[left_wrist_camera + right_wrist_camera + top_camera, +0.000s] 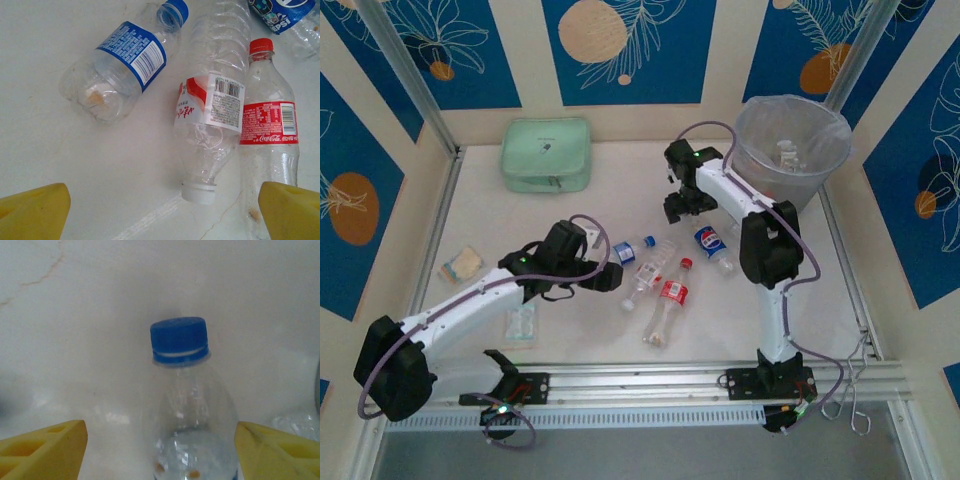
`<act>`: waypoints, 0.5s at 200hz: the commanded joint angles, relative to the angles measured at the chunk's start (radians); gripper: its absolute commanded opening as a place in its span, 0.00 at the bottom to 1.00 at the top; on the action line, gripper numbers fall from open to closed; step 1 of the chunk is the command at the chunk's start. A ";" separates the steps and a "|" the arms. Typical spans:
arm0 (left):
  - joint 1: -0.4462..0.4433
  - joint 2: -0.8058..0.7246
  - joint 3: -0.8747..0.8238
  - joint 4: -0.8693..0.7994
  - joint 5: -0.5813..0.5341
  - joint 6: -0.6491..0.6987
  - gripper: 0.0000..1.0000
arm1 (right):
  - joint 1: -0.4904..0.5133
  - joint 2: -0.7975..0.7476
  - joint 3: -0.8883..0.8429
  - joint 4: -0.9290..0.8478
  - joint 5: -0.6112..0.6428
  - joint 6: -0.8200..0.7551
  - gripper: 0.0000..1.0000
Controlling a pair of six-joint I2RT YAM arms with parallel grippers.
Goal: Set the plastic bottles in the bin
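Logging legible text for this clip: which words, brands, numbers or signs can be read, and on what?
"Coca-Cola": red label of the red-capped bottle.
"PEPSI": blue label of the Pepsi bottle, partly cut off by the picture edge.
Red characters on the white-capped bottle: too blurred to read.
Barcode digits and fine print on these labels and on the blue-capped bottle: too small.
Mark on the mint pouch: too small.

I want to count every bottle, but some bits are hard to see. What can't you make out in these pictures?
- Inside the bin, top view: its cloudy plastic blurs what lies there, and it is too small to count.
- Blue-capped bottle, right wrist view: the bottom edge cuts off its lower half.
- Pepsi bottle, left wrist view: the top corner cuts most of it off.
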 commanded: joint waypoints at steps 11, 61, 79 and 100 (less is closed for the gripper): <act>0.005 -0.010 -0.012 0.021 0.019 -0.007 0.97 | -0.011 0.054 0.057 -0.011 -0.005 -0.006 0.74; 0.005 -0.012 -0.007 0.017 0.013 0.001 0.98 | -0.014 0.079 0.058 -0.004 -0.023 0.003 0.60; 0.005 -0.008 0.000 0.017 0.011 0.001 0.98 | -0.015 0.069 0.070 -0.005 -0.022 0.002 0.56; 0.005 -0.007 0.001 0.023 0.010 -0.003 0.98 | -0.016 0.053 0.102 -0.015 -0.028 -0.005 0.47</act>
